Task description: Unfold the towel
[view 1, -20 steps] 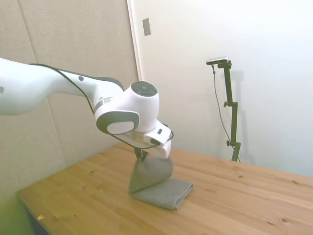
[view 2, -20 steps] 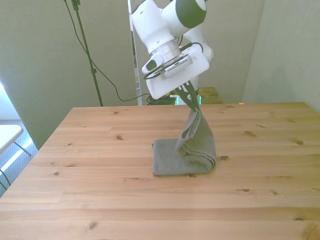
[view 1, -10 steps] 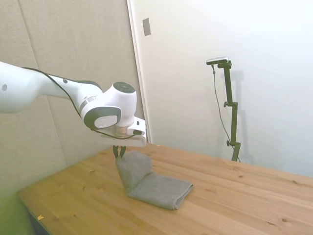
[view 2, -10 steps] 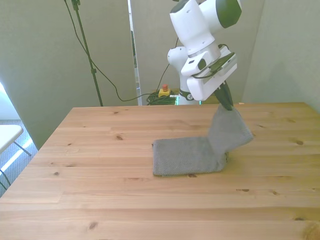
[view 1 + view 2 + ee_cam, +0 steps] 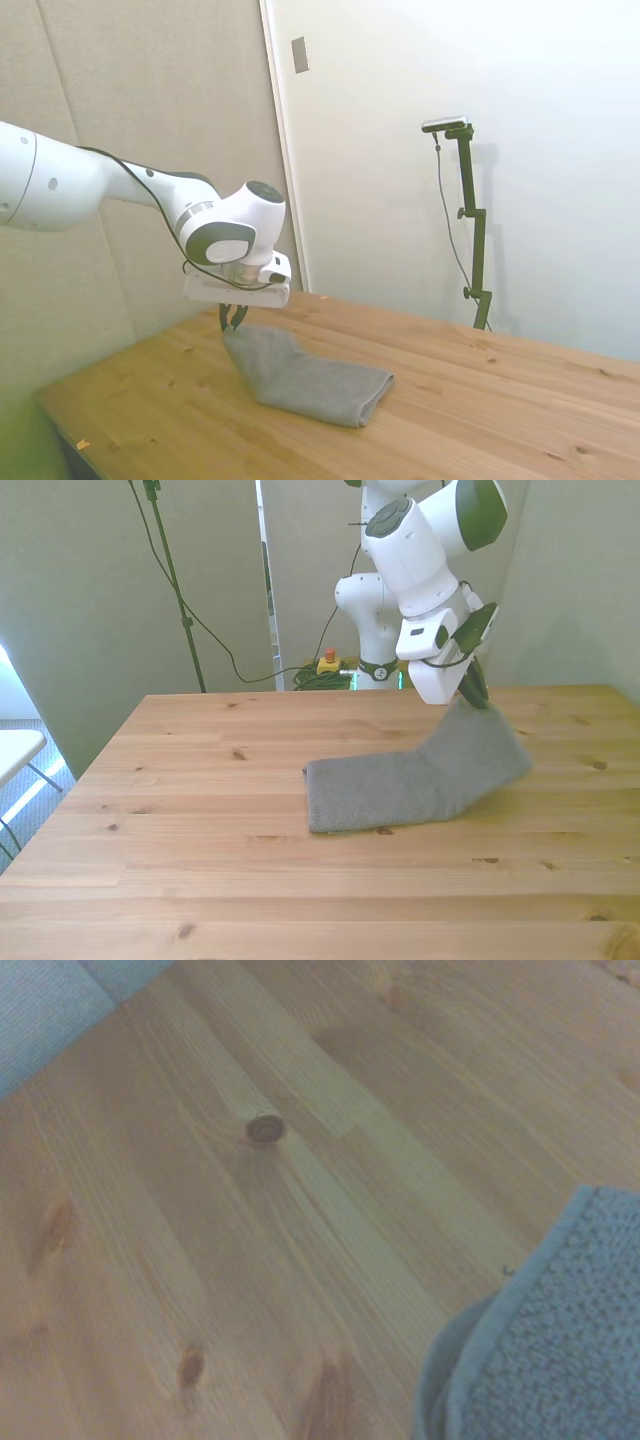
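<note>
The grey towel (image 5: pixel 400 785) lies near the middle of the wooden counter (image 5: pixel 200 880). Most of it is flat on the wood. One end is lifted up off the counter, and that end slopes upward to a corner. The end effector (image 5: pixel 478 696) has its two thin dark fingers pinched together on that top corner, so the towel hangs from it like a little ramp. In the front view the lifted end is on the front view's right, and the flat end reaches toward the front view's left. In the side view the end effector (image 5: pixel 233 318) sits just above the raised corner, close over the counter, and the towel (image 5: pixel 310 378) stretches away from it with its far end folded over in a soft round edge. The white arm (image 5: pixel 90 190) bends down to it from higher up. The wrist camera looks down from close by and is a bit blurry. It shows the fuzzy edge of the towel (image 5: pixel 560 1350) with a smooth hem, and bare wood of the counter (image 5: pixel 300 1210) with a dark round knot (image 5: pixel 265 1129) in it. Behind the counter, by the arm's base, there is a small yellow box with a red button (image 5: pixel 327 662).
</note>
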Tool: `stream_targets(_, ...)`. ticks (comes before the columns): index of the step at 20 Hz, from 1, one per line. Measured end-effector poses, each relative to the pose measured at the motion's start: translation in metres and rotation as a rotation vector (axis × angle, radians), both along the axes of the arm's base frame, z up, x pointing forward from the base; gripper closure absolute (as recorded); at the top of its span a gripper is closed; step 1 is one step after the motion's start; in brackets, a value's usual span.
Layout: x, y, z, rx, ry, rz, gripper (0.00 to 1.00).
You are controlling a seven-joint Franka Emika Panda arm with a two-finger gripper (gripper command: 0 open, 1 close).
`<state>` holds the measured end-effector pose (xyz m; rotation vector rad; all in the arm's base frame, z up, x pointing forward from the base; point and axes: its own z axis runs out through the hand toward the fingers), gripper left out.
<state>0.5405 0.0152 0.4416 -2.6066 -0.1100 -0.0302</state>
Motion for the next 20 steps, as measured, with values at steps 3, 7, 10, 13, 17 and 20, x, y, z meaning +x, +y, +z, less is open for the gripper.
stream_targets(3,0.000,-0.001,-0.001,0.000,0.002,-0.001,0.00)
stream_targets(7,0.004,-0.005,0.004,-0.069,0.001,-0.106,0.00)
stream_targets(10,0.005,-0.009,0.002,-0.161,0.003,-0.229,0.00)
stream_targets(13,-0.014,-0.031,-0.007,-0.229,0.012,-0.353,0.00)
stream_targets(17,-0.072,-0.063,0.004,-0.302,0.020,-0.527,0.00)
stream_targets(20,-0.116,-0.080,0.028,-0.351,0.009,-0.669,0.00)
